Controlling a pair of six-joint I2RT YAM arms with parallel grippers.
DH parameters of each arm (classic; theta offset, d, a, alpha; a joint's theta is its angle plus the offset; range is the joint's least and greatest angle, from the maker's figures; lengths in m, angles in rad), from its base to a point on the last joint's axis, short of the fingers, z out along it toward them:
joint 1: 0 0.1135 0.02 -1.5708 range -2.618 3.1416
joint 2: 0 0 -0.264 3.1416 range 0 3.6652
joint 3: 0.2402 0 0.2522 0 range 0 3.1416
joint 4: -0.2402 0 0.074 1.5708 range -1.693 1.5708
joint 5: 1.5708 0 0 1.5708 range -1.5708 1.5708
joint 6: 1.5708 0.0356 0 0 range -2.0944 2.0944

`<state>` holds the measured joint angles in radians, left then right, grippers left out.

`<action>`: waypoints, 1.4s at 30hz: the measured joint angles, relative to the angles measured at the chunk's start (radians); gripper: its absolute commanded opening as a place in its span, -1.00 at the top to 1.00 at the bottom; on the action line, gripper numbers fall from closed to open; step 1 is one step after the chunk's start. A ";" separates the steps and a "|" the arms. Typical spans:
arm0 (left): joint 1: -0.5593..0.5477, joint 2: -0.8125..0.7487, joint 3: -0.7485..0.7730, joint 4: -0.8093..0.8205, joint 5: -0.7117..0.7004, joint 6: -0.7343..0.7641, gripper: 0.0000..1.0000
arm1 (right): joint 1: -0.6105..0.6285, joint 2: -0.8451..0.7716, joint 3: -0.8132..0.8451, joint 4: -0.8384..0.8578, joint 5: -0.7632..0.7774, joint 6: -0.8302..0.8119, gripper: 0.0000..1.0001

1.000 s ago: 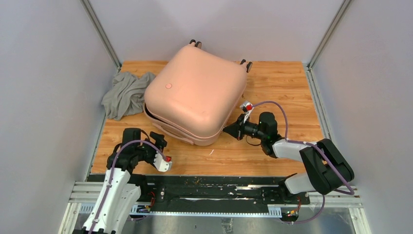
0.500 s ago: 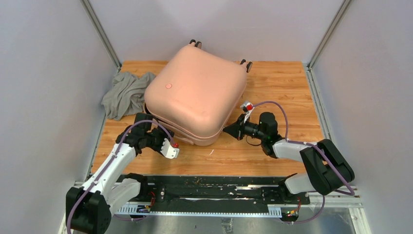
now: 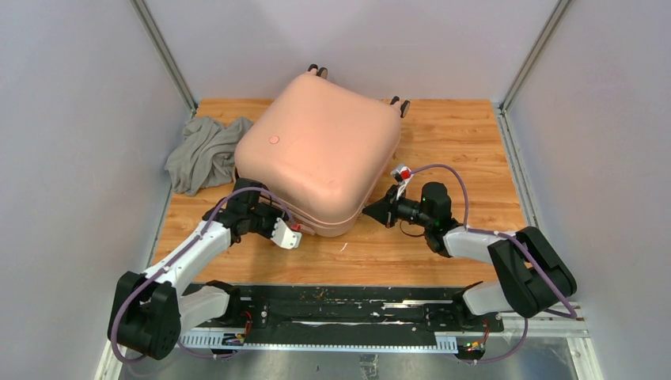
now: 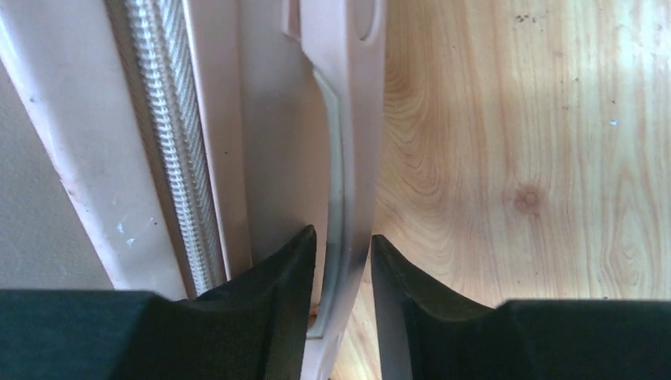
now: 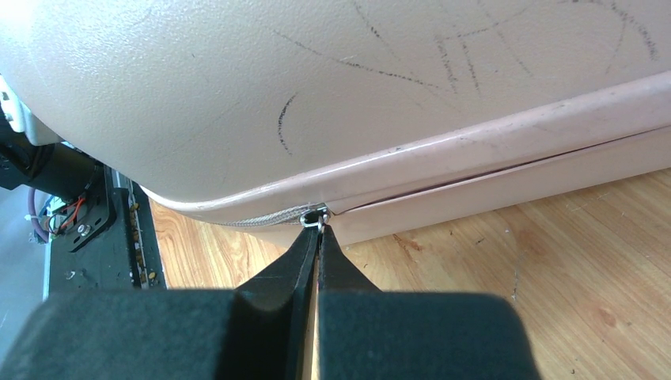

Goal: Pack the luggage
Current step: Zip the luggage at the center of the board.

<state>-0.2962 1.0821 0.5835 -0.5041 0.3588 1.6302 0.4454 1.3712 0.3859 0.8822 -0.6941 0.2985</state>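
Observation:
The luggage [image 3: 316,150] is a pale pink hard-shell suitcase lying flat mid-table, lid down, with a small round dot on top. My left gripper [image 3: 291,224] is at its near-left edge. In the left wrist view its jaws [image 4: 342,233] sit close on either side of the pink carry handle [image 4: 348,119], beside the zipper teeth [image 4: 170,158]. My right gripper [image 3: 370,210] is at the near-right corner. In the right wrist view it [image 5: 319,227] is shut on the small metal zipper pull [image 5: 315,215], where the zipper is open to the left of the pull.
A crumpled grey cloth [image 3: 204,152] lies on the wooden table [image 3: 459,134] against the suitcase's left side. Black wheels [image 3: 318,70] stick out at the suitcase's far edge. Grey walls close in the table on left, right and back.
My left arm has reached forward and right from near its base to the suitcase's near edge, and its jaws now straddle the handle. The right arm and suitcase have not moved.

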 measured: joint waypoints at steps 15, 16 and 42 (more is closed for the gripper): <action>-0.042 0.018 -0.021 0.071 -0.075 -0.184 1.00 | 0.010 -0.001 -0.005 0.006 0.008 -0.023 1.00; -0.049 0.016 -0.021 0.073 -0.084 -0.199 1.00 | 0.018 -0.005 -0.010 0.008 0.013 -0.026 1.00; -0.188 0.016 -0.017 0.094 -0.257 -0.457 1.00 | 0.407 -0.126 -0.068 -0.054 0.348 -0.102 1.00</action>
<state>-0.4847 1.0977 0.5667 -0.4103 0.1020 1.1732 0.8520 1.2449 0.3183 0.8284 -0.3458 0.1967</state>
